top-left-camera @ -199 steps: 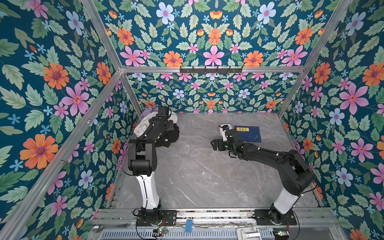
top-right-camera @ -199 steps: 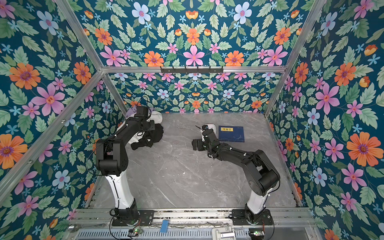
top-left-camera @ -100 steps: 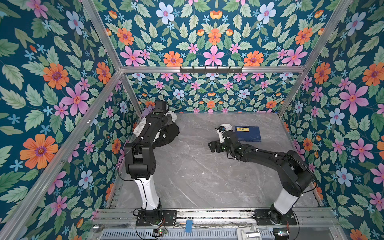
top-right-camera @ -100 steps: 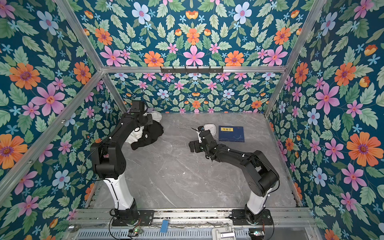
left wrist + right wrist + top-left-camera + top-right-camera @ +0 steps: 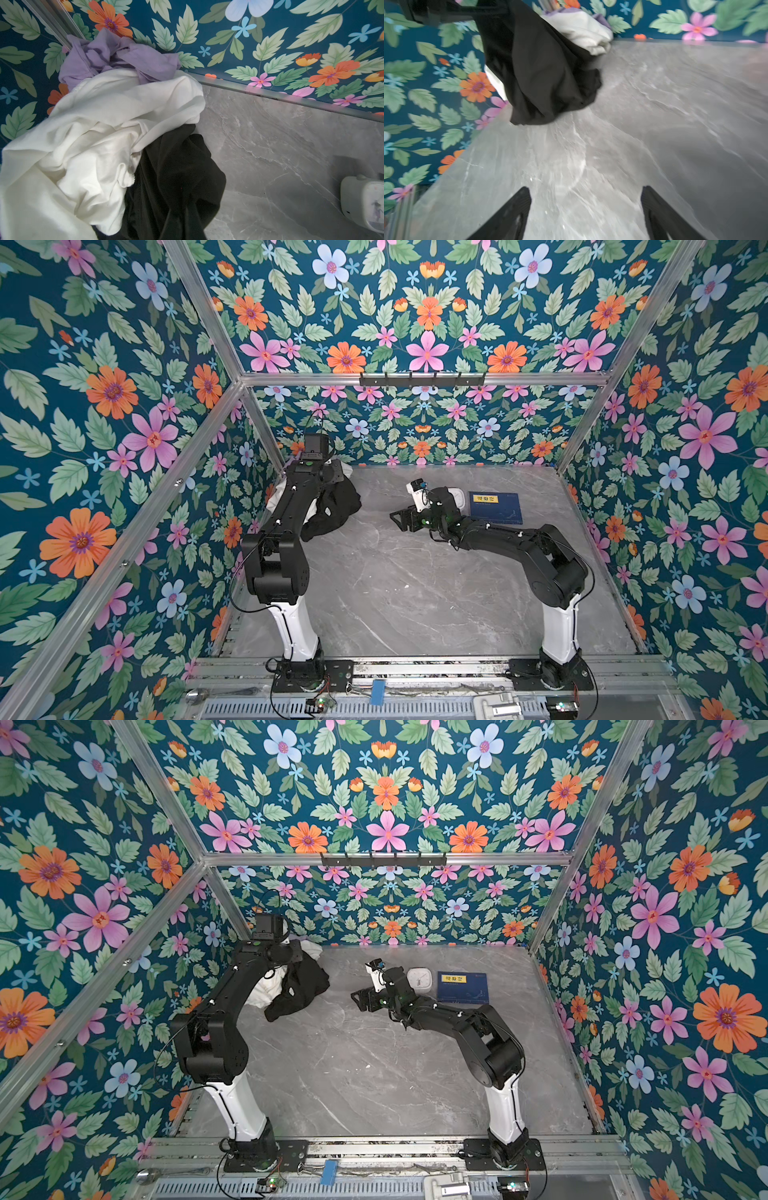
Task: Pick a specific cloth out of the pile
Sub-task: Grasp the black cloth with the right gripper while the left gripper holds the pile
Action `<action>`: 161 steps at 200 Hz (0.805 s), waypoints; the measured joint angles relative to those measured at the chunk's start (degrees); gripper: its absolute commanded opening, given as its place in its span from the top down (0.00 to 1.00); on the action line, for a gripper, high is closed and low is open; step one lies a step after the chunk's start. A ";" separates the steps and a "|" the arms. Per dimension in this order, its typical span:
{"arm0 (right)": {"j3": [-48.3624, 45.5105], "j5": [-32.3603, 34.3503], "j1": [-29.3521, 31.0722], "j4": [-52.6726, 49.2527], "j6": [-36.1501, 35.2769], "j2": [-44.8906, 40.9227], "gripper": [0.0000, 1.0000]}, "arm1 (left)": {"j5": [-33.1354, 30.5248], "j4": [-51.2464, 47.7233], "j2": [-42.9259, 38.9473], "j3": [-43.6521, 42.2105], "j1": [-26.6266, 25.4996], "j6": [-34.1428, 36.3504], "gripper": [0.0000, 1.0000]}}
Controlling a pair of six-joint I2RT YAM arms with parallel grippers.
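Cloth, book together: both top views

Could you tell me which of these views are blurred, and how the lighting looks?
Right wrist view: smeared by motion, the table streaked and the open right gripper soft-edged. Left wrist view: sharp on the black cloth and the white cloth. Both top views: crisp and evenly lit, with only soft shadows on the table.
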 measured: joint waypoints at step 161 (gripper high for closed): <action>35.89 -8.20 3.13 5.79 -4.87 29.62 0.08 | 4.72 -2.29 -6.45 0.11 0.00 -2.19 1.00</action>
